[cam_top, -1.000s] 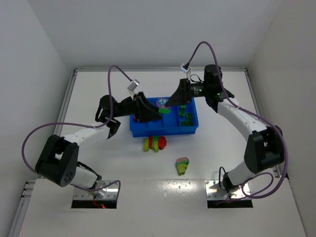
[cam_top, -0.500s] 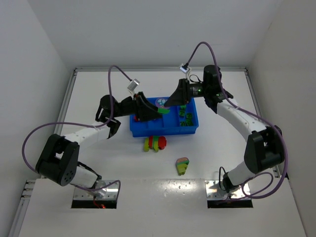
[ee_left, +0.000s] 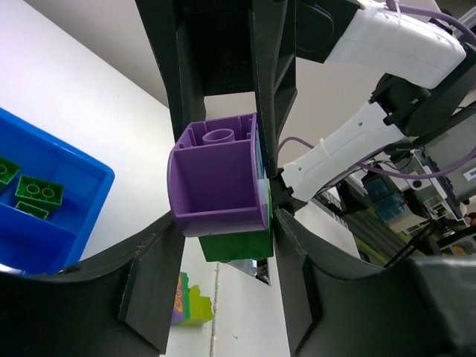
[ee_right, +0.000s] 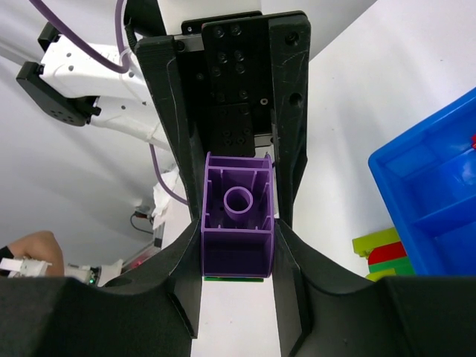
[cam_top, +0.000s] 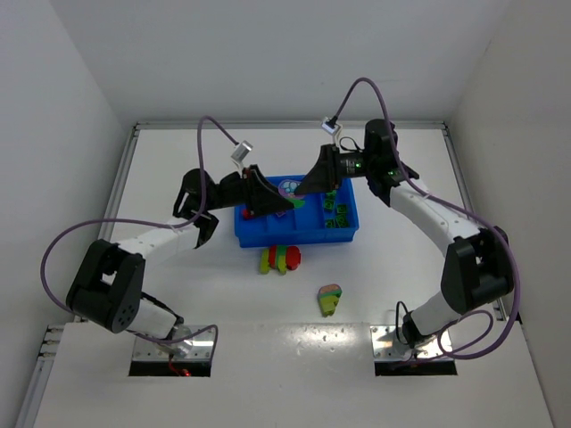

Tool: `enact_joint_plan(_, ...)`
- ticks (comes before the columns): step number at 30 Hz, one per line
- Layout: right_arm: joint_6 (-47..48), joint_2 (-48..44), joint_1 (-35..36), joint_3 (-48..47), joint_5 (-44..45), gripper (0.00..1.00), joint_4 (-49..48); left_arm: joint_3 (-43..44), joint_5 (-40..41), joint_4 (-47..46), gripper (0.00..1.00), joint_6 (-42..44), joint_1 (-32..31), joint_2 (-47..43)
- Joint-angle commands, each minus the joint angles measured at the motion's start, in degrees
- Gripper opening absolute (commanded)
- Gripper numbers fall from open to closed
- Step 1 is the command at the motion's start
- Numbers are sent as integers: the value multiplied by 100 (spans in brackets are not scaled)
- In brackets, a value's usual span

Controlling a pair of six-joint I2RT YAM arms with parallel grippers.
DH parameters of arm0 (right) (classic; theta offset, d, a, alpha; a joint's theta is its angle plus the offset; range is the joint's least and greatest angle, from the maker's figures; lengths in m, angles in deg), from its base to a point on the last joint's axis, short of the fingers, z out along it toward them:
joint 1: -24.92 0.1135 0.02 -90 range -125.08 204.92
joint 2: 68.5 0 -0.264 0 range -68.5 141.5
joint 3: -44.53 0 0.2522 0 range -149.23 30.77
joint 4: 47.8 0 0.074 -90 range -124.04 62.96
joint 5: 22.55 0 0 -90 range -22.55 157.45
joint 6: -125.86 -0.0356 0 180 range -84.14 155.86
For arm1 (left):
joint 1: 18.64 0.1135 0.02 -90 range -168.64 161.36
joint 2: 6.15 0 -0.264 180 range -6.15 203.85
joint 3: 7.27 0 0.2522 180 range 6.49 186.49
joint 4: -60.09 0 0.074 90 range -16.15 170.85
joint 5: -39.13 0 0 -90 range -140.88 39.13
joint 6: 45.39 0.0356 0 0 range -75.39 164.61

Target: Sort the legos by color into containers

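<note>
Legos: purple-green cluster (ee_left: 219, 186) hung in the air at blue tray (cam_top: 268, 237), pinched by right gripper (ee_right: 238, 245) fingers. Left gripper (ee_left: 227, 238) fingers flanked same cluster, part spread; couldn't tell if gripping. Another cluster (cam_top: 279, 259) lay on table (cam_top: 214, 285) just before tray.

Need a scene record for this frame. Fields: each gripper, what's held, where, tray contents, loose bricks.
left gripper: fingers on either side of the held pair; cannot tell if clamped
right gripper: shut on the purple brick, from the opposite side
held: purple brick with a green brick stuck under it
where: above the blue tray
tray contents: loose green bricks toward its right end
loose bricks: red, yellow and green cluster just in front of the tray; second mixed cluster further out
</note>
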Motion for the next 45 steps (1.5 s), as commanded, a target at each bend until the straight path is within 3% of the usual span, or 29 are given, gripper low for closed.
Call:
enact_joint_plan(1,-40,-189,47,60,14,8,-321,248,48,-22,55,121,77,-17)
enact_joint_plan(5,-40,-189,47,61,67,8,-321,248,48,101,47,235,77,35)
enact_joint_plan(8,-40,-189,47,8,67,6,-321,248,48,101,33,236,77,35)
enact_joint_plan(9,-40,-189,47,8,67,6,-321,178,48,189,24,288,77,-34)
enact_joint_plan(12,-40,-119,-76,-97,120,5,-321,117,109,801,12,734,77,-210)
enact_joint_plan(28,21,355,-427,-713,787,3,-401,-807,232,2499,12,2291,77,-1344)
enact_joint_plan(34,1663,689,-262,-696,2183,3,1128,-421,407,3387,12,2696,630,-2002)
enact_joint_plan(36,1752,742,-113,-634,2535,3,1190,-193,522,3677,12,2802,823,-2117)
enact_joint_plan(40,2218,1023,248,-923,3519,3,1673,386,1294,5203,11,3669,1104,-2179)
enact_joint_plan(45,2755,1577,801,-1608,4730,1,2288,599,1814,5647,11,3795,1614,-2241)
